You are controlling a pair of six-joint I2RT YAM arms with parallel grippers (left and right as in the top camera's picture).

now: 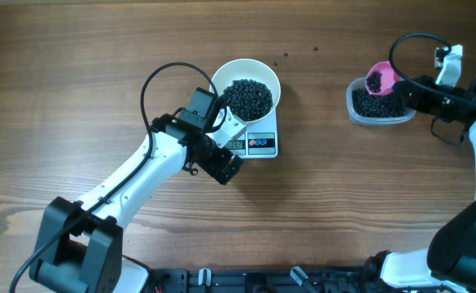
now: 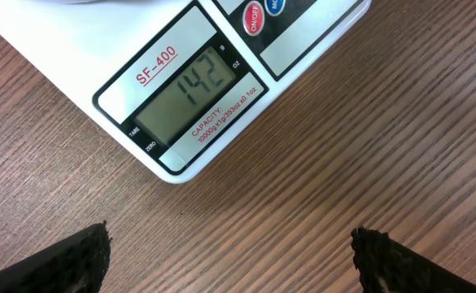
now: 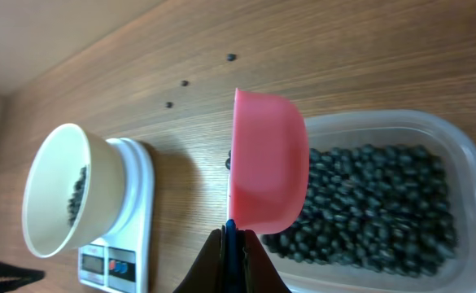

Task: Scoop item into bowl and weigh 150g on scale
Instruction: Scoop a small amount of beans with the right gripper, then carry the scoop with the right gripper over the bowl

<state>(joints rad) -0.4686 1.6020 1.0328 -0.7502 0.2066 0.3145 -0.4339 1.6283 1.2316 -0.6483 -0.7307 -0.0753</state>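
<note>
Loose, roll-prone beans (image 1: 247,98) lie in the bowl (image 1: 246,65) on the scale (image 1: 262,144) beyond the spread left fingers (image 2: 67,260). They are best taken by the pink scoop (image 3: 266,155), pinched between the right fingers (image 3: 209,264).

The table (image 1: 319,203) is bare wood between the scale (image 1: 262,145), with the bowl (image 1: 246,63) on it, and the clear tub (image 1: 353,106) at the right — lots of room to pass. A few loose beads (image 1: 286,56) lie near the top middle. The left arm (image 1: 132,179) and left gripper (image 2: 229,260) crowd the scale's lower left side. The right gripper (image 3: 233,236) holds the pink scoop (image 1: 380,79) over the tub's upper left — blocking it there.
</note>
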